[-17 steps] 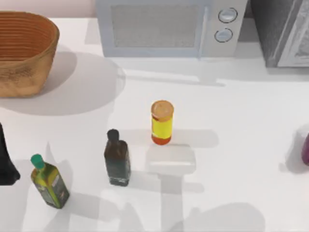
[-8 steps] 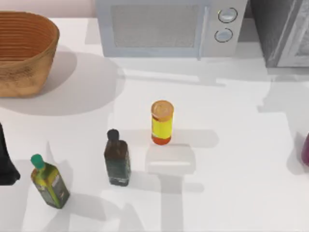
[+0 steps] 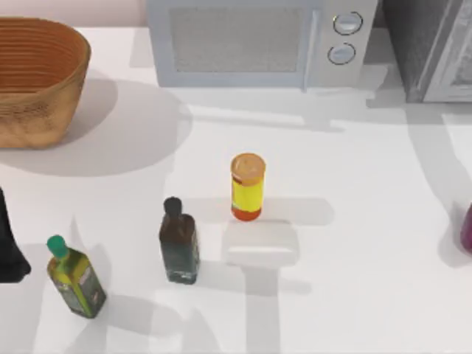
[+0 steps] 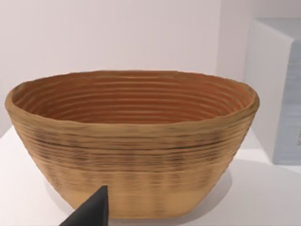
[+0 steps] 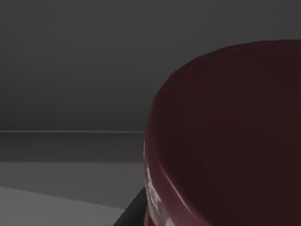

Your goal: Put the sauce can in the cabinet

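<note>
Top view: white surface [image 3: 369, 221] carrying a woven tan basket [image 3: 37, 77] at far left, a light-grey microwave with two round knobs [image 3: 258, 40] at the back, and the speckled dark-grey cabinet with lighter framed door [image 3: 431, 48] at the back right corner. Near centre stands a slim yellow orange-capped container [image 3: 247, 186]; beside it a dark glass bottle [image 3: 178, 241] and a green-capped oil bottle [image 3: 74, 277].

Right wrist view: the sauce can's dark maroon lid [image 5: 230, 136] sits close before a dark grey interior. Whether the right pincer is clamped on it cannot be told.

Left wrist view: the left pincer's dark fingertip [image 4: 91, 212] faces the basket; its state cannot be told.
</note>
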`<state>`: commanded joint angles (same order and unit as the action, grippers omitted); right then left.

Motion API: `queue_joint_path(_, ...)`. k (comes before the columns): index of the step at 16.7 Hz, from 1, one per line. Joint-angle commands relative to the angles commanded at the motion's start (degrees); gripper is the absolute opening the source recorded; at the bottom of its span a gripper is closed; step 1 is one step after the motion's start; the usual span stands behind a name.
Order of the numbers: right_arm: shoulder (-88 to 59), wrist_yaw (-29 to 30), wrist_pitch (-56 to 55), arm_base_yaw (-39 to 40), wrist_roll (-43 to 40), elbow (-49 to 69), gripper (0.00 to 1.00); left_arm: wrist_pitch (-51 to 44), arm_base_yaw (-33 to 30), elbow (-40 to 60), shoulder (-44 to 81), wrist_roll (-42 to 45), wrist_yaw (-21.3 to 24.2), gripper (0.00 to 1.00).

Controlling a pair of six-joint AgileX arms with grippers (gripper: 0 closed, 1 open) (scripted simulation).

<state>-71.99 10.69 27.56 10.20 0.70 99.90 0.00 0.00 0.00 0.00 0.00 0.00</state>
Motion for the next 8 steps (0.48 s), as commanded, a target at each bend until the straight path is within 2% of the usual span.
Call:
queue_joint_path(3,-4.72,0.65,1.88,0.68,0.23,5.97,0.00,0.00,0.00,0.00,0.00,0.00,0.00,1.00)
queue_joint_path(8,-5.48,0.74,2.19,0.80,0.27,6.91,0.00,0.00,0.00,0.00,0.00,0.00,0.00,1.00)
